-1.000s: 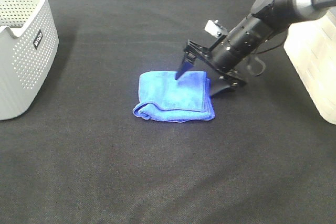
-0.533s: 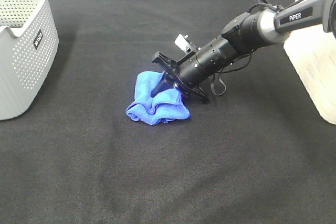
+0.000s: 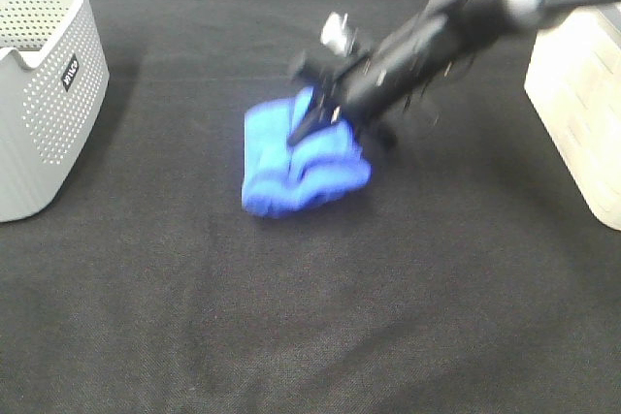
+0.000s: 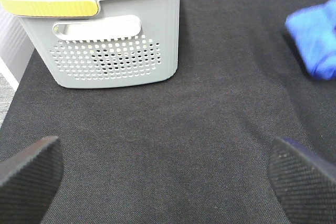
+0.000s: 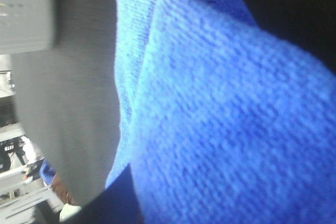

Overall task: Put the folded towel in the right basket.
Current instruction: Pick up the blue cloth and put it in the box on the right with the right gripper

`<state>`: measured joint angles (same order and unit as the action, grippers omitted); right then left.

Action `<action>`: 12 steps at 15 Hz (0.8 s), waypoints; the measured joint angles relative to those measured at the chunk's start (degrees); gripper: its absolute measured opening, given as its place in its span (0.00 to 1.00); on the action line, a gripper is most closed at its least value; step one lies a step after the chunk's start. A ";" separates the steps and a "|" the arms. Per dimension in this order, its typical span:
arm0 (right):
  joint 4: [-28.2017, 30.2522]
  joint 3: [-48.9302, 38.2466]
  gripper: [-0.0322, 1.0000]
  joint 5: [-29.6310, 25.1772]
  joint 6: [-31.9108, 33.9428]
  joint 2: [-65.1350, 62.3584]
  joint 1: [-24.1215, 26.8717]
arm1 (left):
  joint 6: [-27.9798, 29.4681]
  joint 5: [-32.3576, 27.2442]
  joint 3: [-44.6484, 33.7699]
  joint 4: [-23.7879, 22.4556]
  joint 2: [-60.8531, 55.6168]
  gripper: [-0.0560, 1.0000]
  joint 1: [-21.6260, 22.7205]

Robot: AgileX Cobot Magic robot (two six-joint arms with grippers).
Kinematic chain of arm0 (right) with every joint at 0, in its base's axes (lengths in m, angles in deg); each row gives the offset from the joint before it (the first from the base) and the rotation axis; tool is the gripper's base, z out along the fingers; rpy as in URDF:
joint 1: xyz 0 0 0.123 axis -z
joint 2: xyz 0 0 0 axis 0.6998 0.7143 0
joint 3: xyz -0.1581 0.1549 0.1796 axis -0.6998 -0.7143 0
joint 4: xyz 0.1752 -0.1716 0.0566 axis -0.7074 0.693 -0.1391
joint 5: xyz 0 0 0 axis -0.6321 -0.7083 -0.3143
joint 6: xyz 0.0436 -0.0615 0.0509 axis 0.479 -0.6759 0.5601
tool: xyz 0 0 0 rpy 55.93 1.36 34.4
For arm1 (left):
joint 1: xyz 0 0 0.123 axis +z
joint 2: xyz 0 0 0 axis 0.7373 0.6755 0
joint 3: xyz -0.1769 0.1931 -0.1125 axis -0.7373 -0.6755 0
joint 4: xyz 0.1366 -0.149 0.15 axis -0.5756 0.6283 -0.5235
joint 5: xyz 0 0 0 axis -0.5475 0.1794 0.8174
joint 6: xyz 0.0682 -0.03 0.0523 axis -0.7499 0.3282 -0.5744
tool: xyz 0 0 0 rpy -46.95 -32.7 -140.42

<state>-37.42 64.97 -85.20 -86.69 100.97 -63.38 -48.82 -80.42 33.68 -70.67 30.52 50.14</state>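
The folded blue towel [image 3: 303,160] hangs bunched from my right gripper [image 3: 312,121], which is shut on its upper edge and holds it over the middle of the black table; arm and towel are motion-blurred. In the right wrist view the towel [image 5: 220,114] fills the frame, with a dark fingertip [image 5: 113,208] at its edge. The cream right basket [image 3: 580,94] stands at the right edge, well apart from the towel. My left gripper [image 4: 168,182] is open and empty, high over the table, and its view shows the towel [image 4: 315,38] far off.
A grey perforated basket [image 3: 39,75] stands at the far left; in the left wrist view [image 4: 118,40] it has a yellow-trimmed rim and holds something white. Black cloth [image 3: 310,317] covers the table.
My right gripper pushed into the flat towel, bunched it leftward and closed on it. Now it has risen with the towel hanging from it. The left arm has not moved.
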 joint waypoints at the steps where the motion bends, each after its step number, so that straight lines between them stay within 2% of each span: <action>1: 0.06 2.64 0.21 -2.92 0.00 -1.66 1.15 | 0.00 0.00 0.00 0.00 0.00 0.99 0.00; 4: 0.86 11.75 0.21 -10.60 1.66 -6.13 5.50 | 0.00 0.00 0.00 0.00 0.00 0.99 0.00; 5: 0.86 11.75 0.21 -10.60 1.66 -6.13 5.50 | 0.00 0.00 0.00 0.00 0.00 0.99 0.00; 8: 3.72 25.38 0.21 -11.75 7.16 -10.31 14.73 | 0.00 0.00 0.00 0.00 0.00 0.99 0.00; 10: 10.60 30.19 0.21 -11.69 10.83 -13.41 20.63 | 0.00 0.00 0.00 0.00 0.00 0.99 0.00; 12: 21.94 30.71 0.21 -11.97 13.29 -17.07 26.81 | 0.00 0.00 0.00 0.00 0.00 0.99 0.00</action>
<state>-15.47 95.68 -97.17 -73.39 83.90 -36.56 -48.82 -80.42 33.68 -70.67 30.52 50.14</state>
